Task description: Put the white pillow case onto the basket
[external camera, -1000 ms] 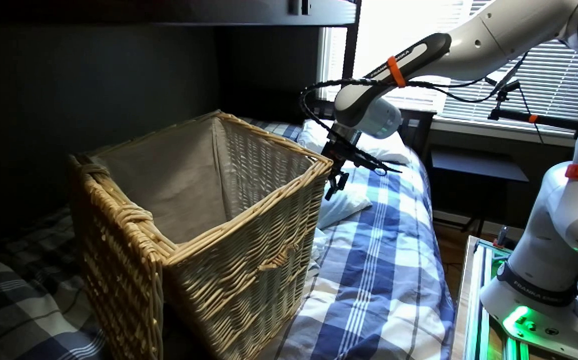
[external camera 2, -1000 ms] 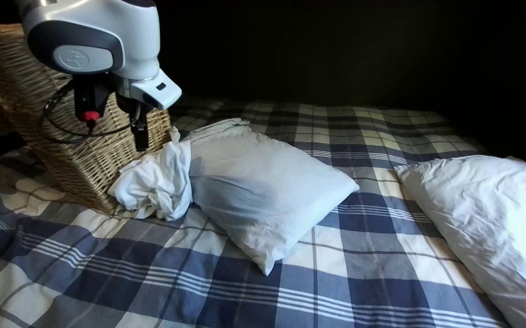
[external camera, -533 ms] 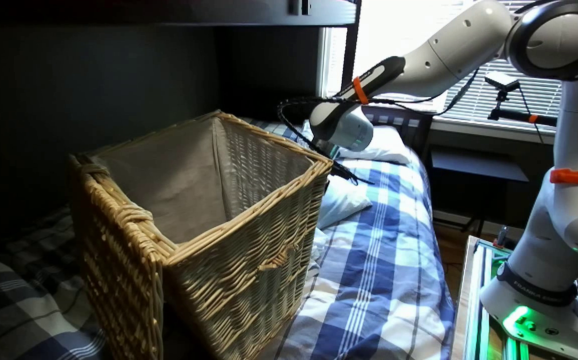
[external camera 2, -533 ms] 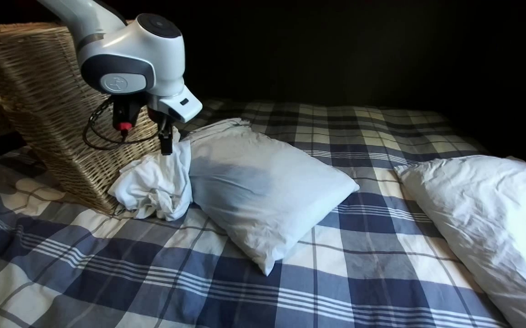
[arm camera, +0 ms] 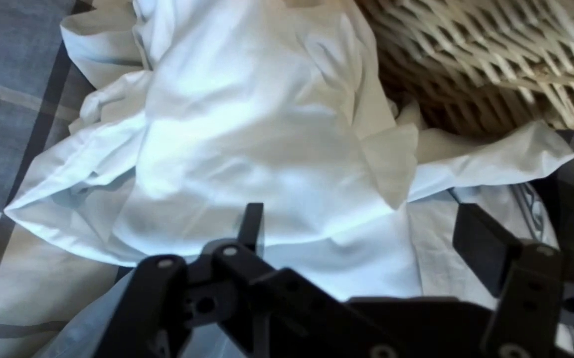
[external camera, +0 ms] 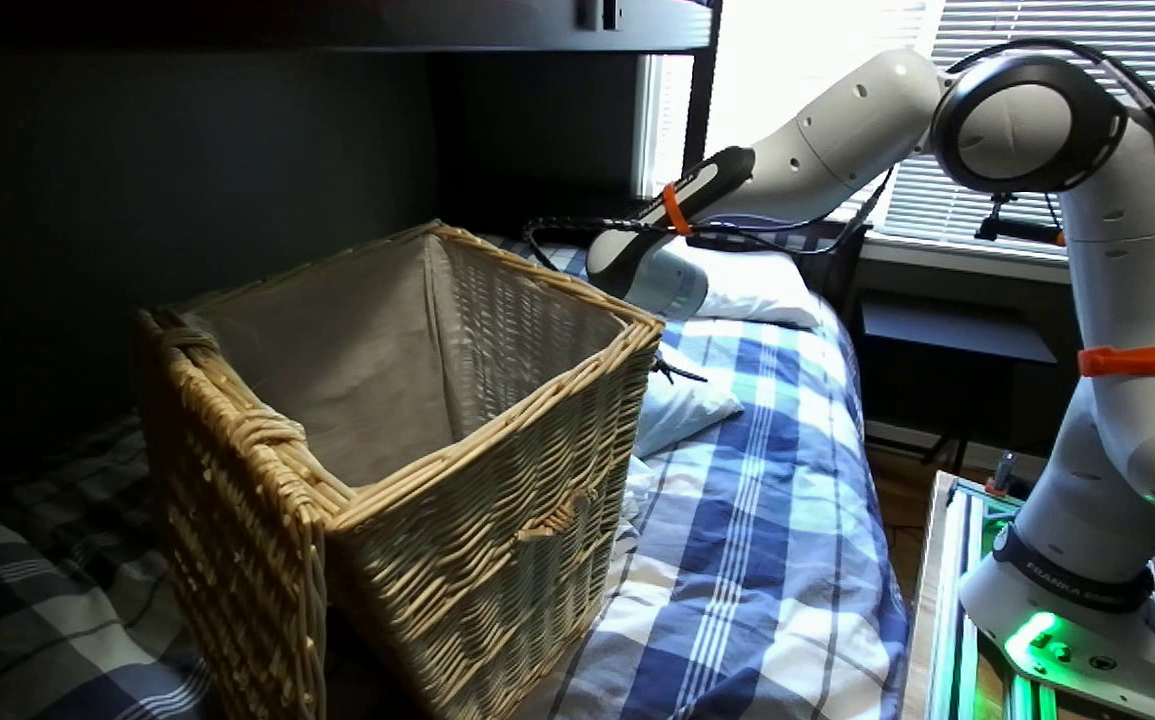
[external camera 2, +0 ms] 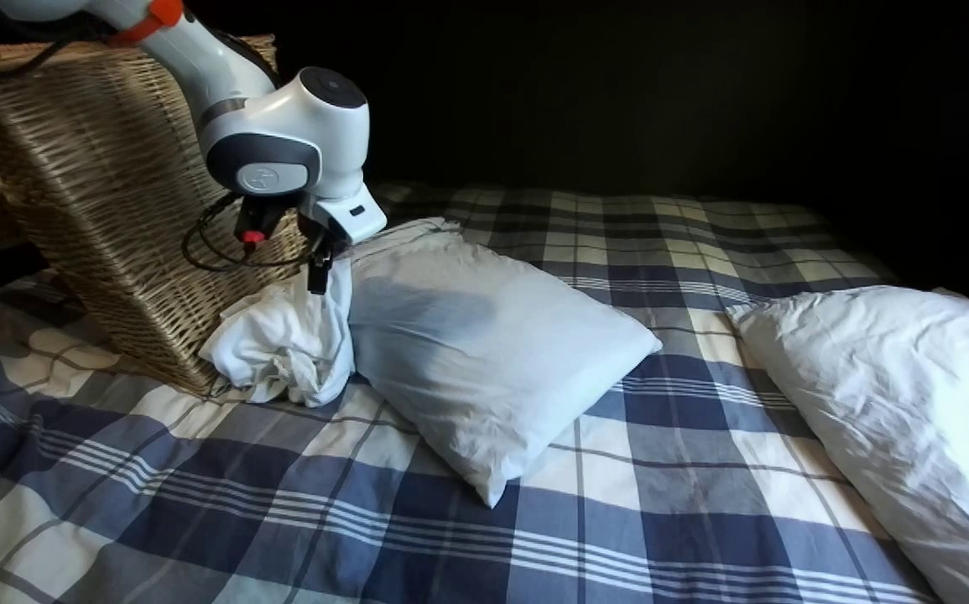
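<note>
The basket (external camera: 497,530) stands on the bed (external camera: 737,560), set in from the long edge that faces the arm (external camera: 852,115), its mouth upward. Inside, the liner (external camera: 337,350) covers the walls in view; the near rim (external camera: 497,427) hides the bottom. A wicker lid (external camera: 237,540) hangs outside, tied to the rim by woven loops (external camera: 267,430). The case (external camera 2: 283,348) lies crumpled on the bed at the basket's foot, between it and a pillow (external camera 2: 501,327), touching the pillow's edge.

The arm comes over that long edge with its elbow high, forearm slanting down beyond the basket's corner, wrist bent so the gripper (arm camera: 361,221) points down above the case. The gripper is released, fingers (arm camera: 485,243) spread wide; whether they touch the case is unclear.

In an exterior view the basket hides the gripper and all but a strip of the case (external camera: 640,482), and there alone the liner shows. The wrist view gives the case's folds and a narrow end just beside the basket. Both exterior views show another pillow (external camera 2: 912,419), by the bed's short edge toward the window (external camera: 797,70).
</note>
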Controlling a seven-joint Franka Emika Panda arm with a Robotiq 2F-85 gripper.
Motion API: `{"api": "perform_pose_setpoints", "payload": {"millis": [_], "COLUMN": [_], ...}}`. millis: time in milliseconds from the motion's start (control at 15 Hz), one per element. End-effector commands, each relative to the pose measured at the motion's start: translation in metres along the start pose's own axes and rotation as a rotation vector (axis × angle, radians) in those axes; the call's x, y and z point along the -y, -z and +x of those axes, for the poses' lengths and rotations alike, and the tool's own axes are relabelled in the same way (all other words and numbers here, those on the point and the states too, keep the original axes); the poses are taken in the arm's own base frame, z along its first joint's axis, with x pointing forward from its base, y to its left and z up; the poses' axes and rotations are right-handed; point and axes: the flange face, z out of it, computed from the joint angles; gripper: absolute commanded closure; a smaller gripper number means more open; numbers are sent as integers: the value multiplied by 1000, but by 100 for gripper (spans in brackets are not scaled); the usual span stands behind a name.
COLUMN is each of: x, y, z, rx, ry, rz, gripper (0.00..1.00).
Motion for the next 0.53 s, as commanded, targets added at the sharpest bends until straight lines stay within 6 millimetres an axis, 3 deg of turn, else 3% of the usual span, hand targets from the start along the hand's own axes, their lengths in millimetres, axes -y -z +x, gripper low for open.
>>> {"api": "perform_pose_setpoints", "payload": {"millis": [0, 467], "x": [4, 0], "y": [-17, -13], "z": [6, 11], "rx": [50, 70], "ry": [-74, -170], "rz": [-34, -70], "gripper": [29, 85]}}
